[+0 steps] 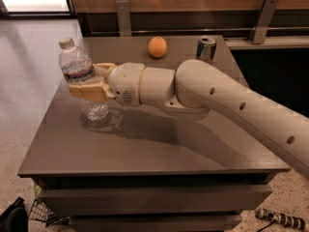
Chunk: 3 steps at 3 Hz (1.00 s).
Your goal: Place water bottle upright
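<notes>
The water bottle [82, 79], clear ribbed plastic with a white cap and a blue, red and white label band, stands nearly upright at the left side of the grey table [159, 149], its base on or just above the top. My gripper [87, 79] reaches in from the right and its tan fingers [87, 92] are shut around the bottle's middle. The near finger lies across the bottle's front; the far finger shows behind it.
An orange [157, 47] and a blue-and-silver drink can [206, 48] stand at the table's far edge. My white arm [227, 105] stretches across the right half of the table. A wooden wall with metal brackets runs behind. The table's left edge is close to the bottle.
</notes>
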Each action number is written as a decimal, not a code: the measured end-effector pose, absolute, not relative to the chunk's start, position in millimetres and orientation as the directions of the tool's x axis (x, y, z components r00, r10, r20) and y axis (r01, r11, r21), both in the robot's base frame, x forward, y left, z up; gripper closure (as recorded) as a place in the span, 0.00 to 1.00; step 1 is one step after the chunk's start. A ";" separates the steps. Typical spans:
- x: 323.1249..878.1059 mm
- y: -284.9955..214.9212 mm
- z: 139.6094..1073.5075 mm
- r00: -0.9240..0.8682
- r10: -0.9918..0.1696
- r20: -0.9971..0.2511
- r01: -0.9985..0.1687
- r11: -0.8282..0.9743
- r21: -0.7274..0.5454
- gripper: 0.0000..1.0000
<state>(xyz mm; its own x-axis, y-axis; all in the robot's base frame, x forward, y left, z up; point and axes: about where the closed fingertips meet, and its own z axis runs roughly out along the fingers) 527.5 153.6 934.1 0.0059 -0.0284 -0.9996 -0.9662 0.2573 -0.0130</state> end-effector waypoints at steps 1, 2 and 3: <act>518.1 148.5 918.4 0.004 -0.016 -1.000 -0.959 0.282 -0.008 1.00; 512.7 143.7 903.1 0.007 -0.010 -1.000 -0.955 0.295 -0.010 1.00; 512.3 141.2 897.6 0.003 -0.004 -1.000 -0.953 0.303 -0.004 1.00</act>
<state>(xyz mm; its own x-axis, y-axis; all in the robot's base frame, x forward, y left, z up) 512.3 141.2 897.6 0.0034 -0.0036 -1.0000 -0.9530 0.3030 -0.0043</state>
